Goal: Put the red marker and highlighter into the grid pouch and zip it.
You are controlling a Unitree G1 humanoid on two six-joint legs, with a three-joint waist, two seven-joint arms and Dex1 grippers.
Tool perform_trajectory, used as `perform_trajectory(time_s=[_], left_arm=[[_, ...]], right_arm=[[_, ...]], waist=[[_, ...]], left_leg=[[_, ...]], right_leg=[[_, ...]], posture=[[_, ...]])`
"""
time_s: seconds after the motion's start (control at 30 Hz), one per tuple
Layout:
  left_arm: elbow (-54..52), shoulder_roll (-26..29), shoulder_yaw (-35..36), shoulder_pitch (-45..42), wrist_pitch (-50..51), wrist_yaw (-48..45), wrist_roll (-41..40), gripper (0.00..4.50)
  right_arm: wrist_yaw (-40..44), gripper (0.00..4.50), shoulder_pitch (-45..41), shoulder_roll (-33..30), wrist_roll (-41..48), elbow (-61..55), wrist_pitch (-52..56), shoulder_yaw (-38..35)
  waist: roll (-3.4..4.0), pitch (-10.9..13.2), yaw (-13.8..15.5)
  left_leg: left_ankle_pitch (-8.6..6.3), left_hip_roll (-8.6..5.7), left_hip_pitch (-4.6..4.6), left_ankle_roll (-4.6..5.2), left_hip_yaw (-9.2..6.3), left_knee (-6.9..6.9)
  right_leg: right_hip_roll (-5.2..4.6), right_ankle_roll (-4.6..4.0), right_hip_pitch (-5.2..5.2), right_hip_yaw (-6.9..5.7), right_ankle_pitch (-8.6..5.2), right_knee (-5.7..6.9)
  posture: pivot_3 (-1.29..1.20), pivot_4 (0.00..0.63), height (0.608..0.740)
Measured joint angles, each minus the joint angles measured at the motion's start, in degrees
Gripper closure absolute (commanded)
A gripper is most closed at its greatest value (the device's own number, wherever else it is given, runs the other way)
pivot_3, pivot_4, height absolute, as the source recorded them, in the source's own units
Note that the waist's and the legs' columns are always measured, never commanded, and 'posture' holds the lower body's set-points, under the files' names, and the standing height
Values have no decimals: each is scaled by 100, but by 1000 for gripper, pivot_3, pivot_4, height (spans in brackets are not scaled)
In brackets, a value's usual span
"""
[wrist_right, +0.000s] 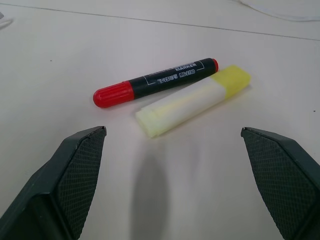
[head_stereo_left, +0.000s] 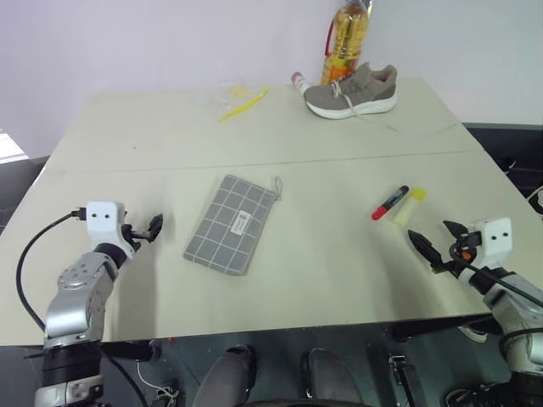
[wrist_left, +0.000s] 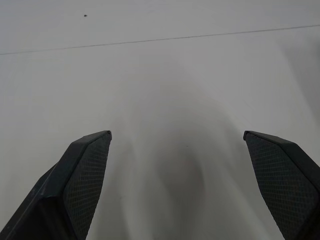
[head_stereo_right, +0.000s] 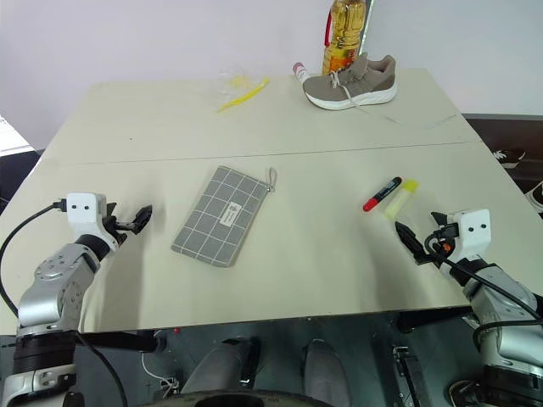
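- I see the left gripper (head_stereo_left: pixel 153 227) spread wide and empty over bare table (head_stereo_left: pixel 127 136), well left of the grid pouch (head_stereo_left: pixel 231 224).
- The grid pouch lies flat at mid-table.
- The red marker (wrist_right: pixel 155 82) and highlighter (wrist_right: pixel 192 100) lie touching, just ahead of the right gripper (wrist_right: pixel 172 137), whose fingers are spread, gripping nothing.

Grid pouch (head_stereo_left: pixel 232 224): grey, thin white grid lines, small white label. Red marker (wrist_right: pixel 155 82): black barrel, white lettering, red cap and red end. Highlighter (wrist_right: pixel 192 100): pale yellow body, brighter yellow cap. Table (head_stereo_left: pixel 322 170): beige. Gripper fingers (wrist_right: pixel 75 175): black, fine cross-hatch texture.
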Motion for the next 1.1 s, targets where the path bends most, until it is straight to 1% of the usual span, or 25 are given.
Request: perform_trajectory(time_s=[0.27, 0.47, 0.7, 0.9, 1.0, 1.1], left_arm=[[1, 0, 1, -64, -5, -7, 0, 38], [-9, -59, 0, -81, -5, -8, -40, 38], [-376, -276, 22, 70, -2, -26, -291, 38], [-463, -268, -8, 82, 0, -61, -300, 38], [-545, -200, -30, 188, -40, -176, -285, 38], [-757, -150, -55, 429, -204, -334, -247, 38]], right_arm=[[-8, 0, -16, 11, -2, 0, -1, 23], [-105, 0, -167, 98, -15, 0, -1, 200], [-146, 0, -265, 104, -25, 1, -11, 327], [-167, 0, -487, 103, -3, -1, 35, 340], [-209, 0, -663, 107, 35, -173, 267, 503], [-247, 0, -997, 152, 53, -496, 584, 884]], waist=[[0, 0, 0], [1, 0, -3], [0, 1, 1], [0, 1, -2], [1, 1, -22], [2, 2, -25]], left_leg=[[0, 0, 0, 0, 0, 0], [0, 1, 0, 0, 0, -1], [0, 0, -2, 0, 0, 0], [0, 0, -3, 1, 0, 0], [0, 1, -3, 1, 1, -2], [0, 4, -3, 0, 1, -3]], right_leg=[[0, 0, 1, 0, 0, 0], [0, 0, 0, 0, 0, 0], [0, 0, 1, 0, 0, -1], [1, 1, 1, 0, 0, -1], [2, 0, -1, 1, 0, 0], [3, -2, -4, 2, -1, 0]], posture=[[0, 150, 740], [0, 150, 740], [0, 150, 740], [0, 150, 740], [0, 150, 740], [0, 150, 740]])
